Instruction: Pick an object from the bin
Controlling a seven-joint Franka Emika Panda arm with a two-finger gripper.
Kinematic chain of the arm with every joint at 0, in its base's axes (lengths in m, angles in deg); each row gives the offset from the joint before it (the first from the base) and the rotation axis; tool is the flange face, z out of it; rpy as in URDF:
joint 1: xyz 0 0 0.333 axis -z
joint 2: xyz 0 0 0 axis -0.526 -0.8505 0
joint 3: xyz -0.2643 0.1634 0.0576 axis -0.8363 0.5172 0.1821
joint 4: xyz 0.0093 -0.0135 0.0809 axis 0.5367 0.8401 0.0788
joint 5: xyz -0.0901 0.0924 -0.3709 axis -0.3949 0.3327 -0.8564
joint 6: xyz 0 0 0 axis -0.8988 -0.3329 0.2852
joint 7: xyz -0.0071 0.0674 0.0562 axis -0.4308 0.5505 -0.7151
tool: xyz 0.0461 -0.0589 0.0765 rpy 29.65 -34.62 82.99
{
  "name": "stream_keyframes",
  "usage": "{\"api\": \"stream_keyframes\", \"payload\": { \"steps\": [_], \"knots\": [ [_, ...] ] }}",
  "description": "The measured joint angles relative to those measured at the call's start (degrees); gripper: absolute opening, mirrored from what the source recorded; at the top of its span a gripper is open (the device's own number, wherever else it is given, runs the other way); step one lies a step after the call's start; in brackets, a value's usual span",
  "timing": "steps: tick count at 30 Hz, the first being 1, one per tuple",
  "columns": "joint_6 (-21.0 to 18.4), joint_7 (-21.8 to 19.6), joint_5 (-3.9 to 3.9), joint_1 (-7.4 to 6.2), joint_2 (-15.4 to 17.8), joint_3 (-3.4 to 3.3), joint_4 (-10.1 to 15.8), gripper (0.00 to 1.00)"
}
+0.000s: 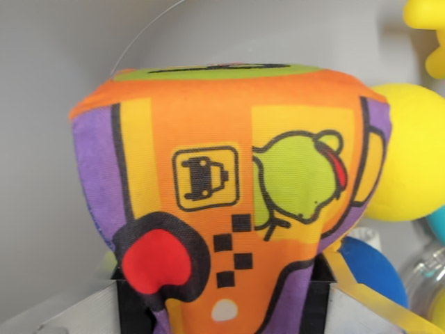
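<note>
A soft fabric toy [229, 188], orange with purple sides, a green frog picture, a small car symbol and a red patch, fills most of the wrist view. Its lower end is squeezed between the two black pads [132, 303] of my gripper [226, 306] at the bottom edge, so the gripper is shut on it. The toy bulges out above the pads. The grey bin wall [49, 139] lies behind it.
A yellow ball [417, 153] sits at the wrist view's right, with a blue ball [372, 271] below it and part of a yellow toy [425, 28] at the top right corner. A clear plastic object [427, 278] shows at the lower right.
</note>
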Motion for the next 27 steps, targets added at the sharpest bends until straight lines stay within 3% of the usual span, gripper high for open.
{"api": "stream_keyframes", "payload": {
  "steps": [14,27],
  "knots": [
    [-8.6,2.0,2.73,-0.26,9.0,0.19,0.3,0.00],
    [-18.0,3.0,4.02,-0.44,17.2,0.18,-0.9,0.00]
  ]
}}
